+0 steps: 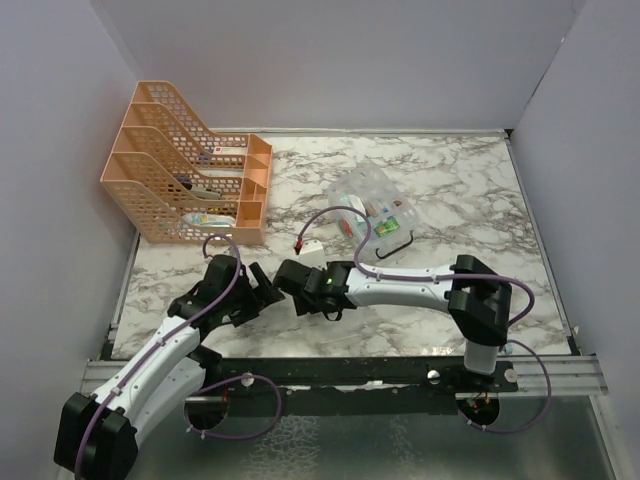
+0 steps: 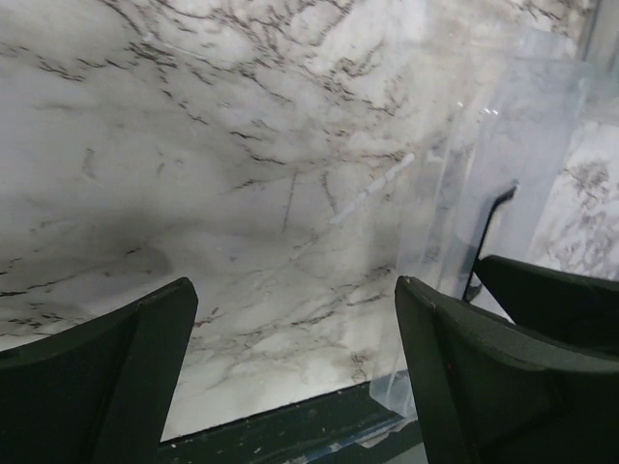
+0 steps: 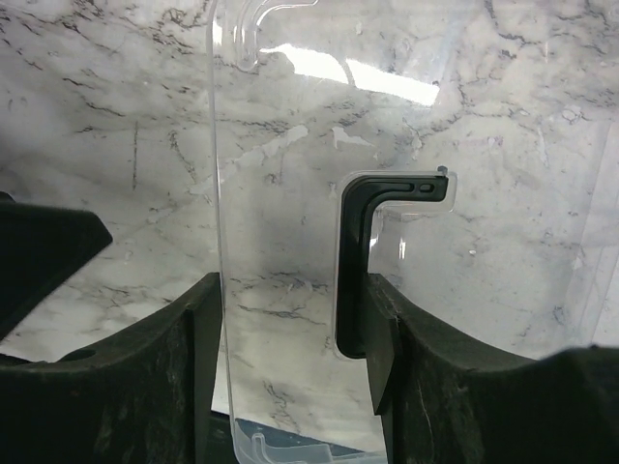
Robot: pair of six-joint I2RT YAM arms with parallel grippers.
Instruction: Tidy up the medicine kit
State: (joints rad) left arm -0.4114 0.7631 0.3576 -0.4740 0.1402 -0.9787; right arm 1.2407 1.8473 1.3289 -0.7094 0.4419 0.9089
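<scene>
Pale marbled counter point(image 1: 470, 190) runs between plain grey walls, with an orange mesh rack point(image 1: 190, 170) at the back left. The medicine kit point(image 1: 375, 205) sits open on the counter right of centre, things showing inside it, well apart from both my pincers. Its clear lid point(image 3: 280, 242) is not on it: I have it up on edge near the front of the counter. My worry is the grip. The plastic is slick and I hold it only across its width, so I judge it could pivot or slide out if I swing it toward the box, or bow and spring free if I squeeze harder. Its lower corner hangs close to the counter's front edge and could snag there. My left pincer point(image 2: 295, 300) is just beside the lid and could knock it. My right pincer point(image 3: 293, 319) is about half closed, clamped on the lid, with one finger on the bare edge and the other against the leg of the black handle point(image 3: 353, 271). My left pincer gapes wide and holds nothing, with only marble between its fingers.
</scene>
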